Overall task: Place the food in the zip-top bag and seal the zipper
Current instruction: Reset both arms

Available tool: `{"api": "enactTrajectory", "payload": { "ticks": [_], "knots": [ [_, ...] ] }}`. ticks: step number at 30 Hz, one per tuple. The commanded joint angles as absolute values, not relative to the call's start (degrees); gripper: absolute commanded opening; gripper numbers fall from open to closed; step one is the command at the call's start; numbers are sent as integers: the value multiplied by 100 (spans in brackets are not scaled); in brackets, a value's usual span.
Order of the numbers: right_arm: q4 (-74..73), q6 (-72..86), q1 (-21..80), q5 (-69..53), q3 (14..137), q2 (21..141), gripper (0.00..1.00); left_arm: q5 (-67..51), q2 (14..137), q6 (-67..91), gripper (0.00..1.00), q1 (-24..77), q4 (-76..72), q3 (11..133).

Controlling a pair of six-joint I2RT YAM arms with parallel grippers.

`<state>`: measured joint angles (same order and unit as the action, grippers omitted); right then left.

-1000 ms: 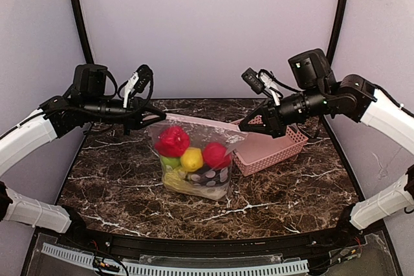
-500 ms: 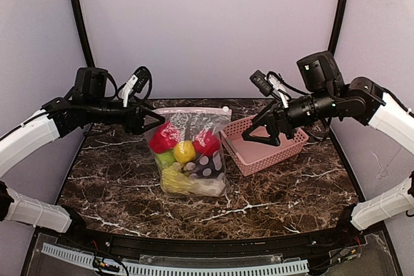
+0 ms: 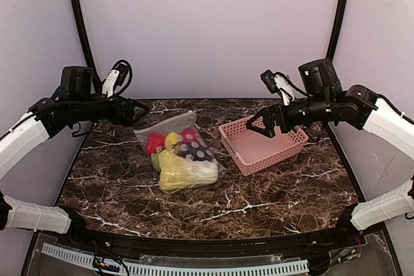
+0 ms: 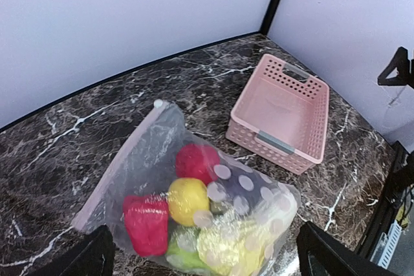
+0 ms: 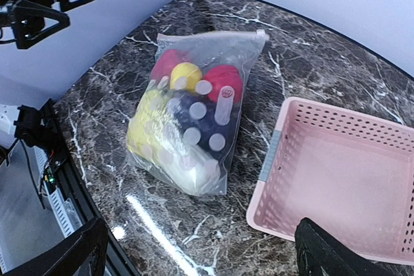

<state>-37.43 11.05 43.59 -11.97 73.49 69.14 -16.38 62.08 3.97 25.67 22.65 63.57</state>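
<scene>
Okay, nearest me on the dark marble table [image 3: 278, 192] the clear dotted zip-top plastic bag [image 3: 187, 159] lies flat. The yellow-green leafy cabbage [image 3: 184, 174] is at its near end, with the red bell pepper [image 3: 154, 142] and small round pieces behind. The thin press-seal zipper [image 3: 165, 121] runs along the far edge; can't tell if it's fully shut. The pink lattice basket [image 3: 272, 158] sits apart on the right. The left gripper [image 3: 137, 112] and right gripper [image 3: 261, 126] hover clear, jaws spread, holding nothing. I judge loading done; next move: draw both arms back, leaving the bag on the table.
</scene>
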Motion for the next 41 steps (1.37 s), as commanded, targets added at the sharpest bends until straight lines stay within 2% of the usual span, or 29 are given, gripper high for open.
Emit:
{"api": "enactTrajectory", "payload": {
  "ticks": [1,10,16,23,41],
  "knots": [
    [-3144,1377,3845,-1107,6910,6970,99,-972,5919,709,99,2207,2448,6138],
    [-2112,1792,2321,-1254,5660,6528,98,-776,5369,925,99,1007,2450,5254],
    [-1024,1613,1619,-713,4542,5694,99,-110,4691,507,99,871,2428,4872],
    [431,1141,1514,-27,3296,4702,99,247,4254,302,99,871,2438,4624],
    [501,1209,1501,-31,3098,4650,99,629,4148,435,99,875,2636,4584]
  ]
}}
